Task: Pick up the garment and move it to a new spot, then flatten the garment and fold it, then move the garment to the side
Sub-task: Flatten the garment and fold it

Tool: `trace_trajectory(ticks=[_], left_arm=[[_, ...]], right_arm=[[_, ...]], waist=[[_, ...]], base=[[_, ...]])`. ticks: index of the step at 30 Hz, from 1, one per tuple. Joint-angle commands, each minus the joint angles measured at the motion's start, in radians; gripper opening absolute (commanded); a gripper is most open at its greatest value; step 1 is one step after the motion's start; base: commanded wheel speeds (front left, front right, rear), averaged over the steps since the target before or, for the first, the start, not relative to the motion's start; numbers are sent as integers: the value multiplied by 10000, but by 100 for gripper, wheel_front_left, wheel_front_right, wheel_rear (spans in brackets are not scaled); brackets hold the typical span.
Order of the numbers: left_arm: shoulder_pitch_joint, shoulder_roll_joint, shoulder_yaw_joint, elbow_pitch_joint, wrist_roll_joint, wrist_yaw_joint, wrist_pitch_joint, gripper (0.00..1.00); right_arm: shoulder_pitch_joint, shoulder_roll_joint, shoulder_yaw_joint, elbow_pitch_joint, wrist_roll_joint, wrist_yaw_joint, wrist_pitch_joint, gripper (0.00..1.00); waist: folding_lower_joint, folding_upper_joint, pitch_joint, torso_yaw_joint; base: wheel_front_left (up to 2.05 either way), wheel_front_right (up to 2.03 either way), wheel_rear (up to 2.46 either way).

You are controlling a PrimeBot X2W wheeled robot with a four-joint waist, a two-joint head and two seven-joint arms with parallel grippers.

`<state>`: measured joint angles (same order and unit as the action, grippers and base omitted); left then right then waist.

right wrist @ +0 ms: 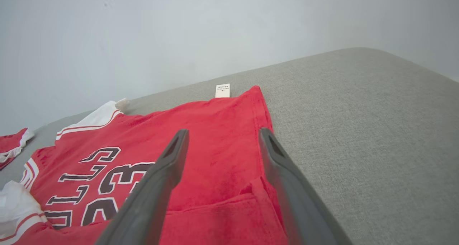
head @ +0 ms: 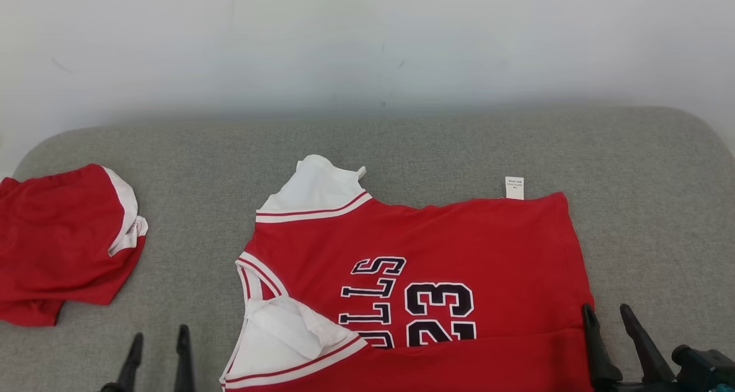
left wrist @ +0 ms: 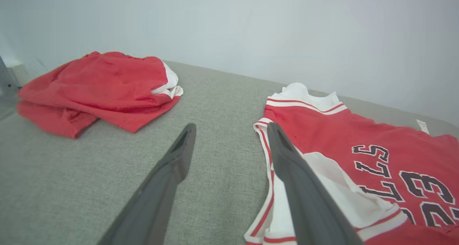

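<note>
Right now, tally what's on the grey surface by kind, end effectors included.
Jersey: 1
Red bundle: 1
End effectors: 2, left end effector and right end effector, both open
Total: 4

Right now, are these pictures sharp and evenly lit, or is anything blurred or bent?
Head view: soft, even light, no glare, jersey lettering crisp. Left wrist view: the left gripper looms oversized, close to the wide lens. Right wrist view: same even light; label text too small to read.
</note>
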<state>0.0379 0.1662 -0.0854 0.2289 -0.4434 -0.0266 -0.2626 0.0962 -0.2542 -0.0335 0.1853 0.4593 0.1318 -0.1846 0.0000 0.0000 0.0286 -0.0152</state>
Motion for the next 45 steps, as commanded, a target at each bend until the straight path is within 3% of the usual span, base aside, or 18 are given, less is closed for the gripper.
trace_trajectory(ticks=[1, 7, 12, 35, 41, 45], left_arm=[[107, -48, 305, -229, 430, -49, -31, 100], [132, -223, 938, -668, 1902, -157, -31, 100], [142, -470, 1268, -708, 2461, -274, -31, 100], [-31, -997, 2117, -229, 3217, -852, -31, 100], [-1007, -513, 2012, -78, 3143, -968, -30, 100], [-2394, 208, 1563, 355, 2890, -1050, -33, 100]], right_arm=[[-119, 107, 74, -75, -200, -25, -223, 100], [-320, 465, 172, -177, -911, -25, -721, 100], [-368, 786, 196, -127, -1570, -25, -808, 100], [-728, 1635, -201, -55, -2614, -25, -815, 100], [-1742, 1430, -253, 362, -2638, -25, -816, 100], [-2816, 1108, -228, 1033, -2623, -25, -816, 100]], waist=[[0, 0, -34, 17], [0, 0, -104, 41], [0, 0, -150, 4], [0, 0, 278, -360], [0, 0, 691, -744], [0, 0, 1172, -961]], base=[[0, 0, 0], [0, 0, 0], [0, 0, 0], [0, 0, 0], [0, 0, 0], [0, 0, 0]])
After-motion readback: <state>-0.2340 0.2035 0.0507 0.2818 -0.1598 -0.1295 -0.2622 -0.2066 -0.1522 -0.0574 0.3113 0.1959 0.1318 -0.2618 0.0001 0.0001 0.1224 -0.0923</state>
